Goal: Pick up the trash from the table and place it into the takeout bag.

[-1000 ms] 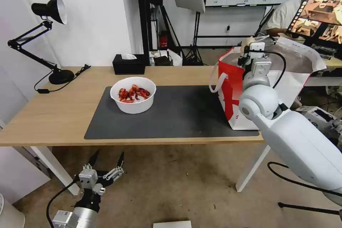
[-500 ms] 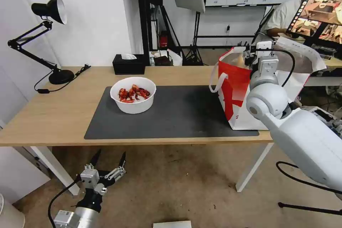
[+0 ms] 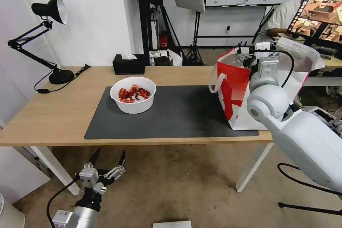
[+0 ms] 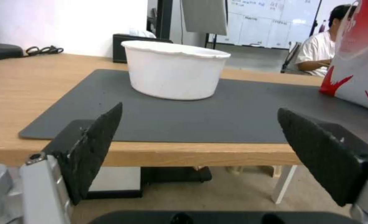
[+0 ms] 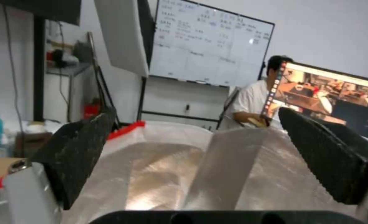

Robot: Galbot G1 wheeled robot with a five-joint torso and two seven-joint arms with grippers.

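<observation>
The table [image 3: 53, 114] carries its dark mat [image 3: 178, 114] across the middle; the takeout bag [image 3: 235, 92] stands upright at the mat's right end, mouth open, foil lining showing; the white bowl [image 3: 133, 94] of red crayfish shells sits on the mat's left part, well apart from the bag, and it is the one piece of trash visible on the tabletop. The right gripper [image 5: 200, 155] hangs over the bag's mouth with its fingers spread and nothing between them, so the step in hand reads as the end of a drop into the bag; the left gripper [image 3: 107, 165] waits in front of the table's near edge, fingers also spread and empty, facing the bowl. The next move probably calls for a reach to the bowl, with a grip on its rim kept level so the shells do not spill. What lies inside the bag is hidden by its walls and the right arm; its far side is cut off behind the arm.
</observation>
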